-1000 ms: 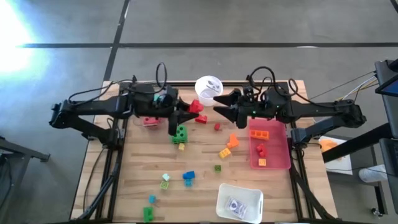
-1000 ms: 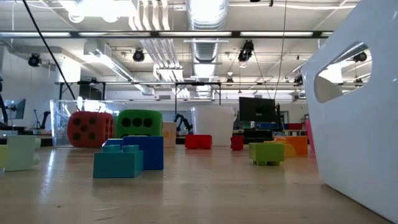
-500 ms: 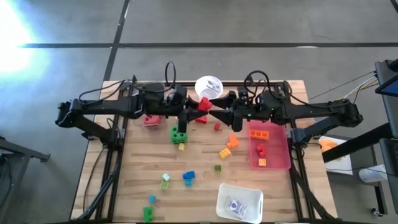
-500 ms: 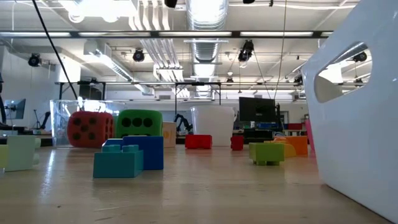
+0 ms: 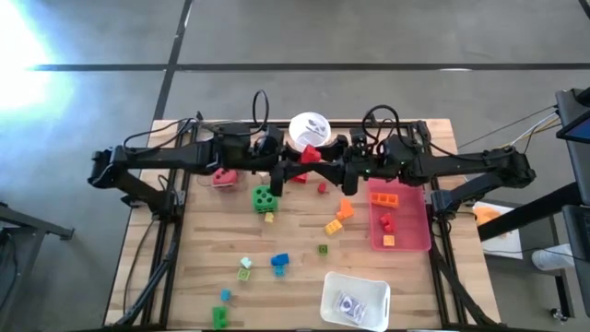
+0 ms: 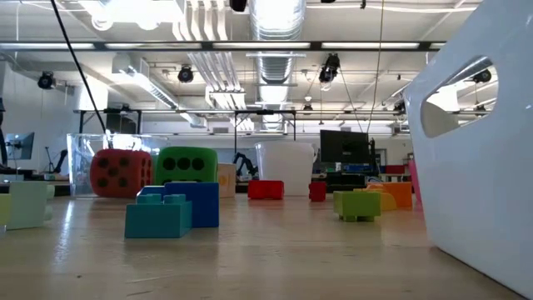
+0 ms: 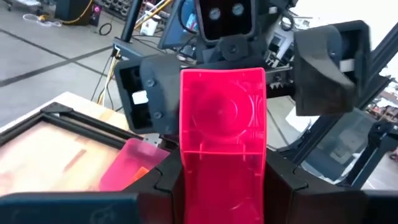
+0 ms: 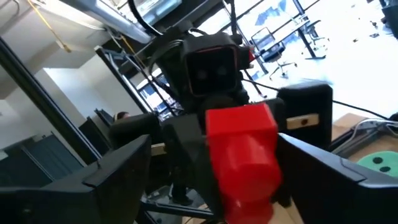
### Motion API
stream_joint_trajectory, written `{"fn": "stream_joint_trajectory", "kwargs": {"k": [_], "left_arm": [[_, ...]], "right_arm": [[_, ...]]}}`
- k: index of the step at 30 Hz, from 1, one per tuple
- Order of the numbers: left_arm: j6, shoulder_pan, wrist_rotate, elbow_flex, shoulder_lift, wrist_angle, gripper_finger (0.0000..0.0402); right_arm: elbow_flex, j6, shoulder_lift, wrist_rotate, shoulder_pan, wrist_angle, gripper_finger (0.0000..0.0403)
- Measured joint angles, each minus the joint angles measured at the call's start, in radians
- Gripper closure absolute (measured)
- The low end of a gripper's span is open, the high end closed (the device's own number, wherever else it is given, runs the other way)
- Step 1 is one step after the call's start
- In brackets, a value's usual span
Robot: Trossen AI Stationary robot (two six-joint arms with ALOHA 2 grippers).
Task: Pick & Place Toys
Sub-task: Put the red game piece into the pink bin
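My left gripper (image 5: pixel 297 164) is shut on a red brick (image 5: pixel 309 155), high above the table's far middle, next to the white cup (image 5: pixel 311 129). My right gripper (image 5: pixel 321 166) faces it, open. Its two fingers (image 8: pixel 118 174) stand on either side of the same brick (image 8: pixel 242 155), and I cannot tell whether they touch it. The green die (image 5: pixel 265 196) rests on the table below. A red die (image 6: pixel 121 171) stands beside it. Small bricks lie loose on the wood: yellow (image 5: pixel 269 217), orange (image 5: pixel 345 209), blue (image 5: pixel 279 263), green (image 5: pixel 324 249). My left gripper pinches the red brick by its two long sides (image 7: pixel 186 186) between its two fingers. The fingers lie level and come from the table's left, along the brick. The brick's free end (image 7: pixel 222 93) sticks out past the fingertips toward my right gripper. The brick is lifted clear of the table.
A pink tray (image 5: pixel 410 242) with orange and red bricks lies at the right. A white rectangular tray (image 5: pixel 355 300) stands at the near edge. Two red bricks (image 5: pixel 322 188) lie under the grippers. More bricks (image 5: pixel 225 295) lie near the front left corner.
My left gripper has carried the red brick toward the table's right, and the brick stays lifted. My right gripper has come toward the table's left, so its open fingers now flank the brick. The green die has stayed in place.
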Motion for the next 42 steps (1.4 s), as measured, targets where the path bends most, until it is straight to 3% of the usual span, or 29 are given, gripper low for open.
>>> {"fn": "stream_joint_trajectory", "kwargs": {"k": [6, 15, 20, 30, 39, 42], "left_arm": [[-0.008, 0.000, 0.007, 0.000, 0.002, 0.011, 0.0271], [-0.031, 0.000, 0.011, -0.001, 0.001, 0.008, 0.0271], [-0.038, -0.001, 0.010, -0.001, -0.005, 0.015, 0.0271], [-0.065, -0.001, 0.007, -0.001, -0.005, 0.029, 0.0265], [-0.054, 0.002, 0.130, -0.001, -0.013, -0.001, 0.0042], [-0.045, 0.001, 0.188, -0.001, -0.029, -0.064, 0.0013]], "right_arm": [[0.040, 0.000, 0.042, 0.004, -0.001, 0.009, 0.0161], [0.101, -0.005, 0.116, 0.001, -0.001, 0.004, 0.0223], [0.113, -0.034, 0.107, 0.001, -0.001, -0.022, 0.0278], [0.110, -0.013, 0.096, -0.001, -0.001, -0.023, 0.0284], [0.111, 0.021, 0.063, -0.026, 0.001, -0.075, 0.0284], [0.116, 0.065, 0.023, -0.022, -0.009, -0.170, 0.0284]]}}
